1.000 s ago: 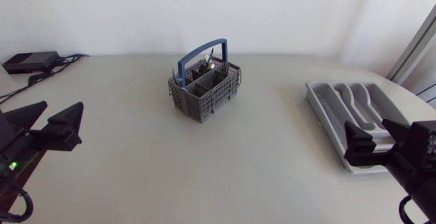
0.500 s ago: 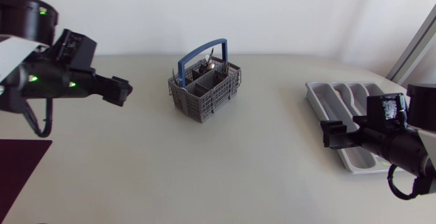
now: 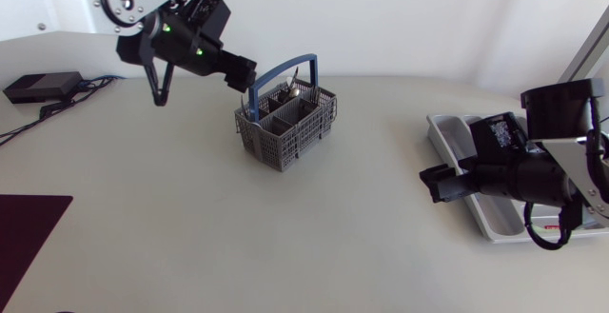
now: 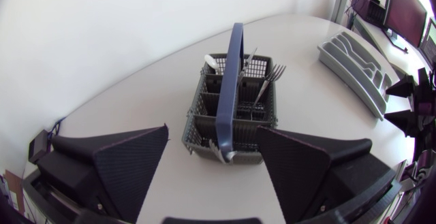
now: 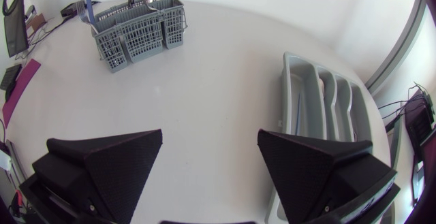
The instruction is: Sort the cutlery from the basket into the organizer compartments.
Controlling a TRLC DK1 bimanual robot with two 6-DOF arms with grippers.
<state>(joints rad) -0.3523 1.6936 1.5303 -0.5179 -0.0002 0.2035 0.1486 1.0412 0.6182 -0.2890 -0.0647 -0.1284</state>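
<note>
The blue handle (image 4: 231, 81) arches over the cutlery basket's (image 3: 285, 146) middle, leaving openings either side; open tabletop (image 3: 381, 208) apparently separates basket from organizer (image 3: 447, 137).

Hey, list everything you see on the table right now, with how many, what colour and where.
Basket: one, grey with a blue handle, far middle of the table.
Cutlery: several pieces, silver, standing in the basket; exact count unclear.
Organizer: one, grey, at the table's right edge.
Box: one, black, with cables, far-left corner.
Mat: one, dark maroon, near-left edge.
Left hand: one, black, open, by the basket's handle.
Right hand: one, black, open, beside the organizer.
</note>
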